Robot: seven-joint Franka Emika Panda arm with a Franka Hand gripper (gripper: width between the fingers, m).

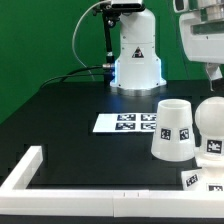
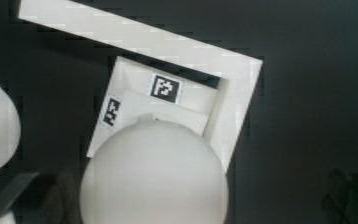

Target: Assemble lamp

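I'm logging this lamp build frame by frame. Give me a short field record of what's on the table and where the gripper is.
shade: tapered white cup, standing wide end down on the black table
bulb: rounded white part, on the base, at the exterior view's right of the shade
base: blocky tagged part under the bulb
marker board: flat tag sheet behind the shade
rail: long white rail along the near edge
gripper: above the bulb, open
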